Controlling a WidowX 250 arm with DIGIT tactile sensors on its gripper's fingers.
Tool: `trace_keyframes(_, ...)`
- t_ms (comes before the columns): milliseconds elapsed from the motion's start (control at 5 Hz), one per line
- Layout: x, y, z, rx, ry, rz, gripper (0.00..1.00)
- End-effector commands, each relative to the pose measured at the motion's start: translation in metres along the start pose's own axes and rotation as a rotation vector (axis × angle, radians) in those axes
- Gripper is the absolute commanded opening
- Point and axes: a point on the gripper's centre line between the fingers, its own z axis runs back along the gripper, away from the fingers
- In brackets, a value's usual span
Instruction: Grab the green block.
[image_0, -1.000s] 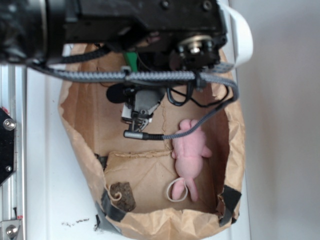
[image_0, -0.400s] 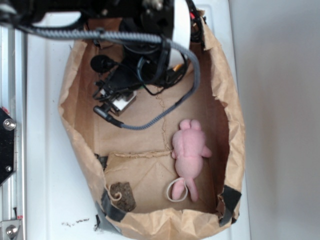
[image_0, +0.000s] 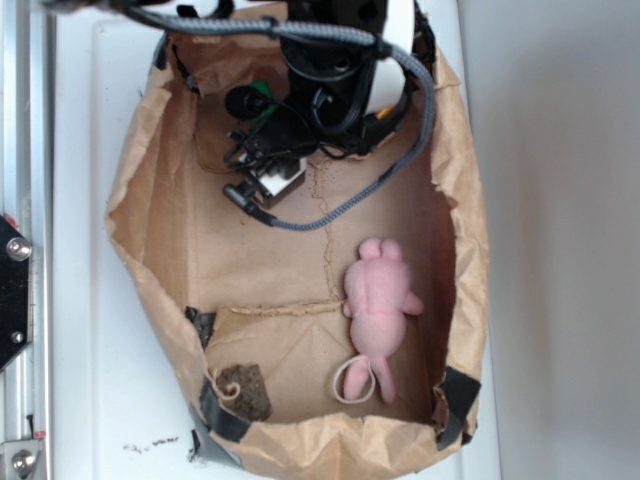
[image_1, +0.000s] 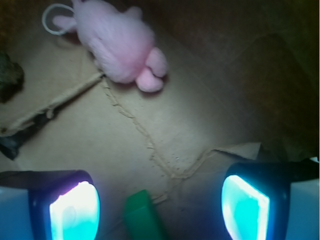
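The end effector (image_1: 160, 200) is spread wide, grasping nothing. The green block (image_1: 144, 216) lies on the brown paper bag (image_0: 150, 200) floor between its pads, nearer the left one. The pink plush toy (image_1: 117, 42) sits at 11 o'clock.
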Motion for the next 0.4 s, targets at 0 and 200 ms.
trace_keyframes(0, -0.017, 0.022, -0.002, 0.147, 0.047, -0.008, 1.00)
trace_keyframes(200, -0.030, 0.005, -0.002, 0.092, 0.103, -0.040, 1.00)
